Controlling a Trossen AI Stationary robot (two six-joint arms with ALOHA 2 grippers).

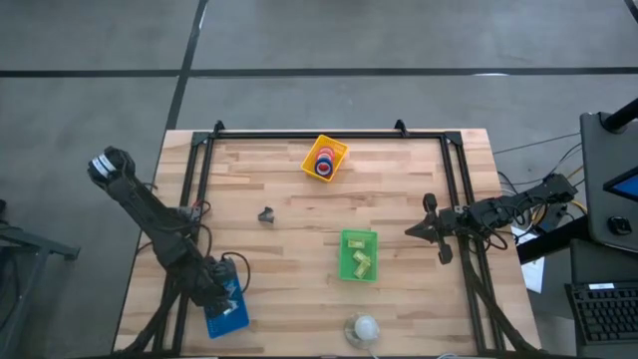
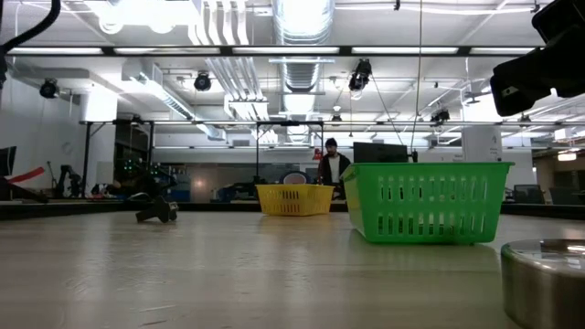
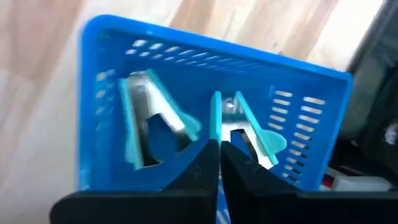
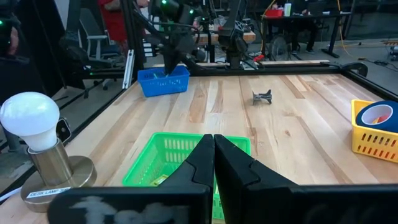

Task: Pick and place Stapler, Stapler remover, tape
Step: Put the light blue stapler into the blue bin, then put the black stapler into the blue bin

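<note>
I see my left gripper (image 3: 219,163) hanging over the blue bin (image 1: 226,309) at the near left corner of the table (image 1: 299,239), its fingers closed together on nothing, and below it two teal and metal staple removers (image 3: 152,118) lie inside that bin. My right gripper (image 4: 213,163) waits at the right edge of the table, also closed and empty. The rolls of tape (image 1: 325,160) sit in the yellow bin (image 1: 336,152) at the far side, a dark stapler remover (image 1: 265,213) lies alone on the wood, and yellow-green items rest in the green bin (image 1: 358,239).
</note>
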